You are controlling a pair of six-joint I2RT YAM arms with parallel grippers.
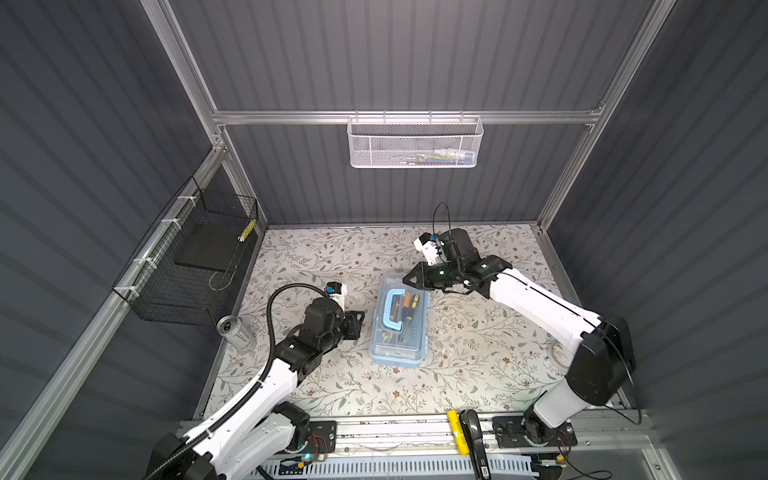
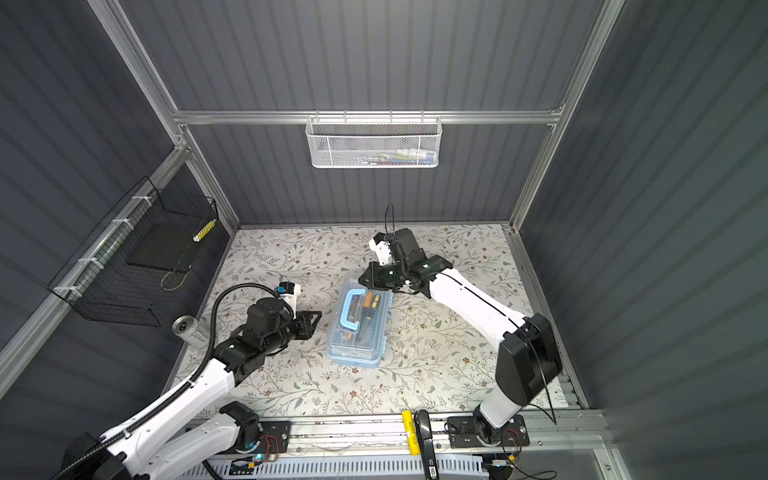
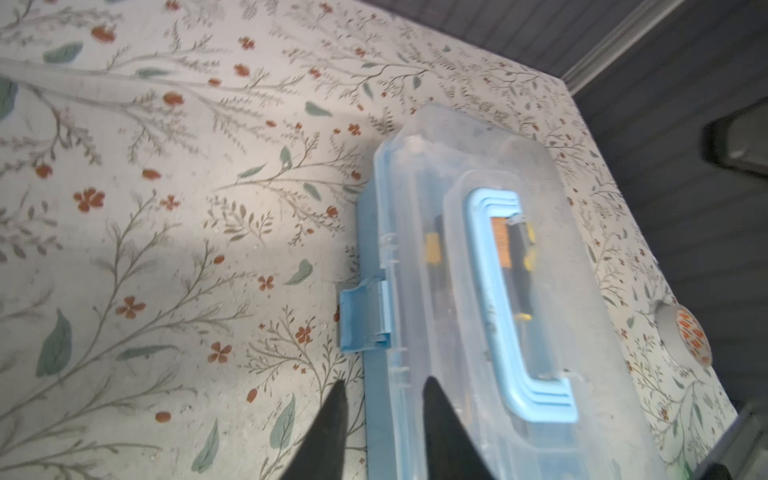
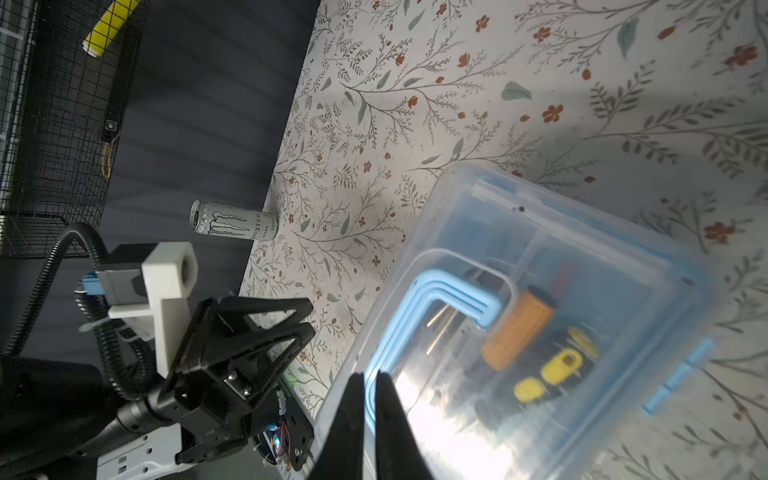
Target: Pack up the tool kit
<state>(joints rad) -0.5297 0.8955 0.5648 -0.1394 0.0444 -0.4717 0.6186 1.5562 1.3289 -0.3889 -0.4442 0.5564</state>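
The tool kit lies in the middle of the floral table, clear lid on top, with its light blue handle folded flat. Screwdrivers with orange and yellow grips show through the lid. Its blue latch sticks out from the side facing the left arm. My left gripper hovers beside that side, open, holding nothing. My right gripper is at the kit's far end over the lid. Its jaws stand only a slit apart with nothing between them.
A silver drink can stands at the table's left edge behind the left arm. A black wire basket hangs on the left wall, and a white mesh basket on the back rail. A tape roll lies near the right edge.
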